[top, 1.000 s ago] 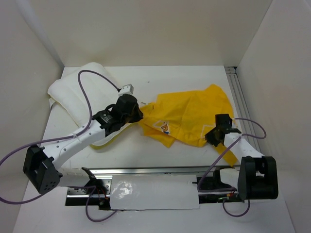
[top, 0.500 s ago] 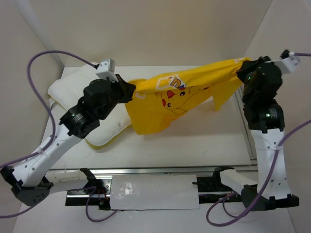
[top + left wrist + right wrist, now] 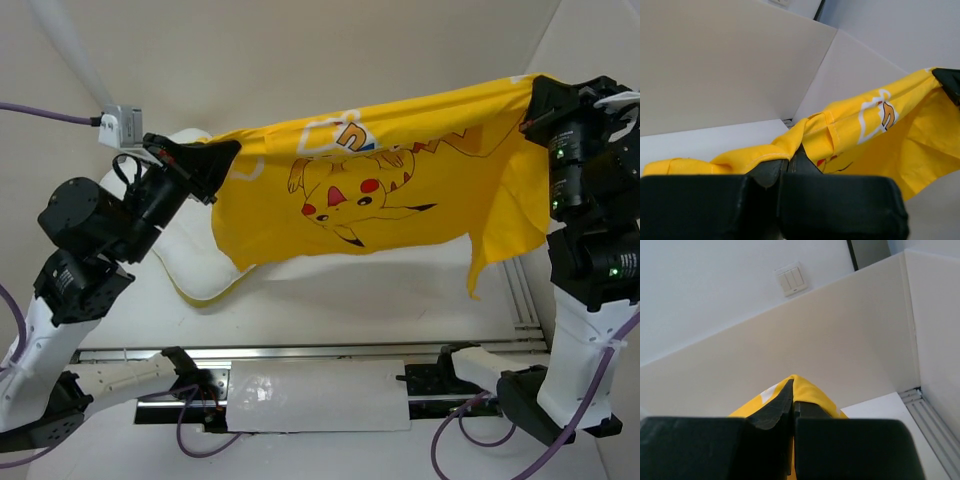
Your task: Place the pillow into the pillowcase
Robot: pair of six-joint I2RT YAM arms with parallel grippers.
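The yellow pillowcase (image 3: 380, 190) hangs stretched in the air between both arms, its Pikachu print facing the top camera. My left gripper (image 3: 222, 158) is shut on its left corner; in the left wrist view the hem (image 3: 805, 130) is pinched at the left gripper's (image 3: 792, 150) tips. My right gripper (image 3: 528, 98) is shut on the right corner, and the right wrist view shows yellow cloth (image 3: 810, 392) folded over the right gripper's (image 3: 792, 390) tips. The white pillow (image 3: 195, 260) lies on the table at the left, partly hidden behind the cloth and the left arm.
White enclosure walls (image 3: 300, 60) stand at the back and both sides. A metal rail (image 3: 525, 295) runs along the table's right edge. A plastic-covered plate (image 3: 315, 395) sits between the arm bases at the near edge.
Both arms have lifted the pillowcase off the table and pulled it apart: from a crumpled heap to a raised, spread sheet. The left gripper moved up and left, the right up and right.
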